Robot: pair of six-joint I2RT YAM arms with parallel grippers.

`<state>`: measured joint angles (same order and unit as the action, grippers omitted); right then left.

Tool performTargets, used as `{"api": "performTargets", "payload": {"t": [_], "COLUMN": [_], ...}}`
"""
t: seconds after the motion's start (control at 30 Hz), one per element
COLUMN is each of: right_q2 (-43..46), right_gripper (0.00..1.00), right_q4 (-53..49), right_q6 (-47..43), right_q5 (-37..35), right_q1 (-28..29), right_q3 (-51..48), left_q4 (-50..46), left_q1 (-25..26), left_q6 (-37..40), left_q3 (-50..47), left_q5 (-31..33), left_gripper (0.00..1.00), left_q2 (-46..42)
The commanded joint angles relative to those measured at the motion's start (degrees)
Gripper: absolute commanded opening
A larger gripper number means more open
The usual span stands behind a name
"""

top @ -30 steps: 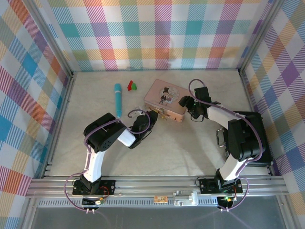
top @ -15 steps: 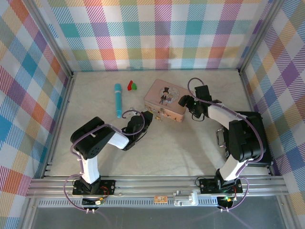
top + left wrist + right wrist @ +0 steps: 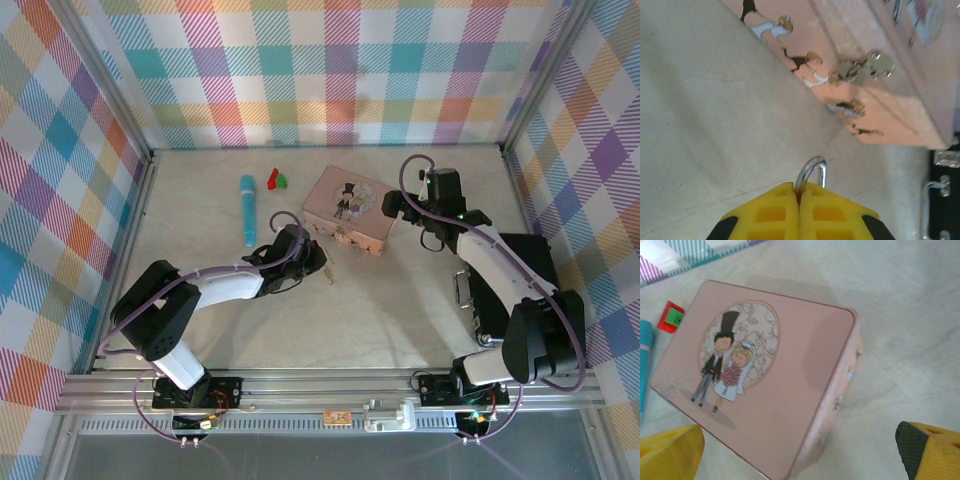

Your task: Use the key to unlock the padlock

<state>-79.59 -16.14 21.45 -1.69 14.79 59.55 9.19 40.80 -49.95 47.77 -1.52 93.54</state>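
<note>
My left gripper [image 3: 800, 187] is shut on the padlock [image 3: 812, 172]. Only its silver shackle pokes out past the yellow fingertips; the brass body is hidden between them. From above, the left gripper [image 3: 316, 262] hovers just in front of the pink tin box [image 3: 345, 210], a short way off its latch [image 3: 865, 70]. I cannot make out the key. The right gripper [image 3: 394, 208] stands open at the box's right end, and in its wrist view the right gripper [image 3: 799, 442] has fingers spread wide over the box's [image 3: 765, 380] near corner without touching it.
A turquoise pen-like cylinder [image 3: 247, 210] lies left of the box, with a small red and green block [image 3: 276, 180] to the right of its far end. A black case [image 3: 520, 280] sits by the right arm. Plaid walls close in the table on three sides.
The left arm has stretched out low and its gripper has drawn the padlock away from the box's latch. The right gripper has opened wider and backed off from the box's right end.
</note>
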Motion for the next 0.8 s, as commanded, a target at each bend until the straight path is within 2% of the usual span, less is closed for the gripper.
{"api": "performTargets", "payload": {"t": [0.0, 0.2, 0.3, 0.4, 0.47, 0.57, 0.67, 0.77], "right_q2": [3.4, 7.2, 8.4, 8.4, 7.7, 5.8, 3.6, 2.5], "right_gripper": [0.99, 0.99, 0.99, 0.99, 0.99, 0.99, 0.99, 0.99], "right_q4": [-0.8, 0.4, 4.4, 8.7, 10.4, 13.6, 17.5, 23.5], "right_q6": [-3.2, -5.3, -8.1, -11.5, -12.2, -13.3, -14.4, -15.3], "right_q5": [-2.4, -4.8, -2.6, -0.8, -2.1, -4.3, -6.6, -7.5], "right_q1": [-0.6, -0.9, -1.8, -2.6, -3.5, -5.3, -7.3, -8.3], "right_q3": [-2.8, -6.5, -9.8, -12.2, -12.7, -13.8, -15.8, -19.1], "left_q4": [-10.5, -12.5, -12.2, -12.8, -14.1, -14.3, -15.3, -17.1], "left_q1": [0.4, 1.1, 1.2, 1.2, 1.2, 1.1, 0.7, -1.8], "left_q6": [4.1, 4.8, 5.3, 6.6, 7.6, 8.6, 10.3, 12.4], "left_q3": [3.5, 6.3, 6.5, 7.1, 8.1, 8.4, 8.9, 9.0], "left_q5": [-1.9, -1.1, -0.5, 1.3, 2.2, 3.4, 5.1, 7.2], "left_gripper": [0.0, 0.0, 0.07, 0.25, 0.41, 0.57, 0.69, 0.77], "left_q2": [2.6, 6.0, 6.6, 6.8, 6.4, 4.8, 1.8, -2.7]}}
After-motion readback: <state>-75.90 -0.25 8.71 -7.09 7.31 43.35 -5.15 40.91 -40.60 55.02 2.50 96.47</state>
